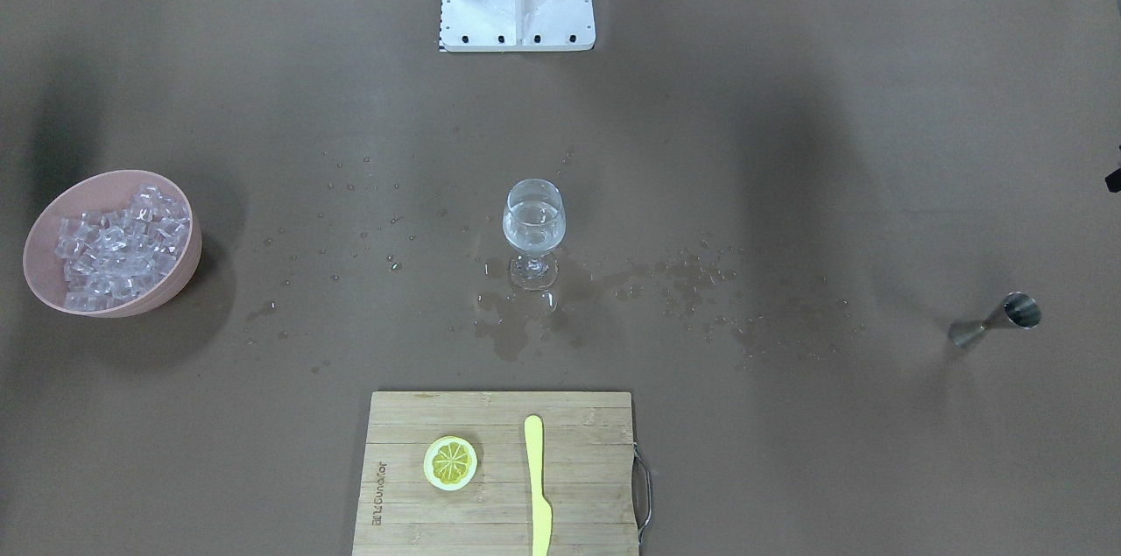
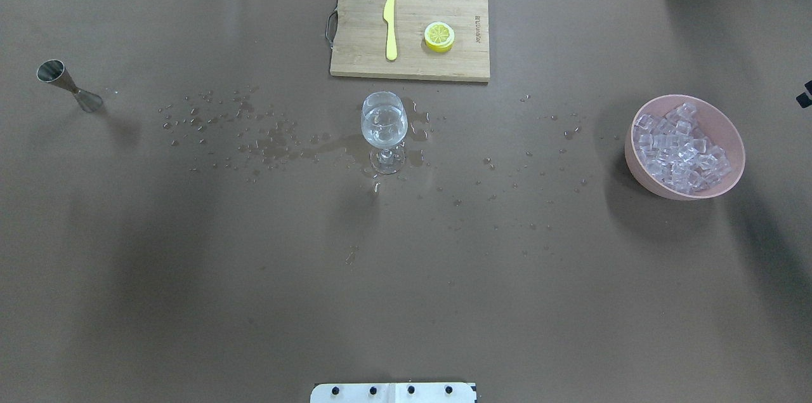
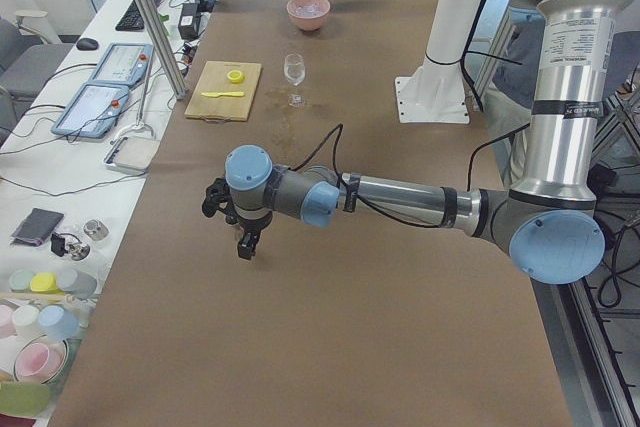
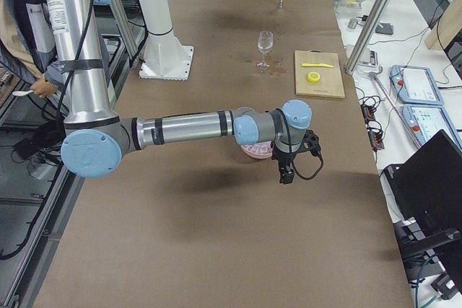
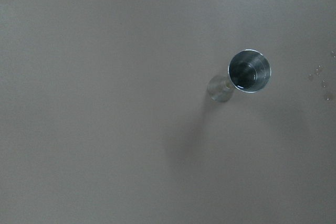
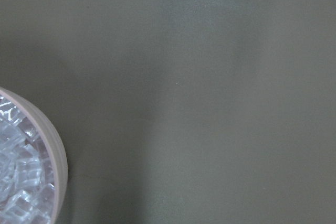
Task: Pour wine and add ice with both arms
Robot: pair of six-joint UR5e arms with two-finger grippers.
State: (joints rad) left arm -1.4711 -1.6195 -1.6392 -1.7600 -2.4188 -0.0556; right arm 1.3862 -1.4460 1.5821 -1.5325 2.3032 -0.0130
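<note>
The wine glass (image 1: 533, 228) stands upright mid-table and is over half full of clear wine (image 2: 383, 124). A pink bowl (image 2: 634, 150) full of ice cubes (image 2: 682, 146) sits at my right end; its rim (image 6: 56, 150) shows in the right wrist view. A steel jigger (image 1: 998, 321) stands at my left end, and the left wrist view looks down into its cup (image 5: 249, 71). My left gripper (image 3: 243, 245) hangs above that end. My right gripper (image 4: 286, 172) hangs beside the bowl. I cannot tell whether either is open or shut. Neither touches anything.
A wooden cutting board (image 1: 490, 425) with a lemon slice (image 1: 450, 462) and a yellow knife (image 1: 536, 486) lies on the far side from my base (image 1: 517, 4). Spilled drops and a puddle (image 1: 517, 324) surround the glass's foot. A person stands behind my base.
</note>
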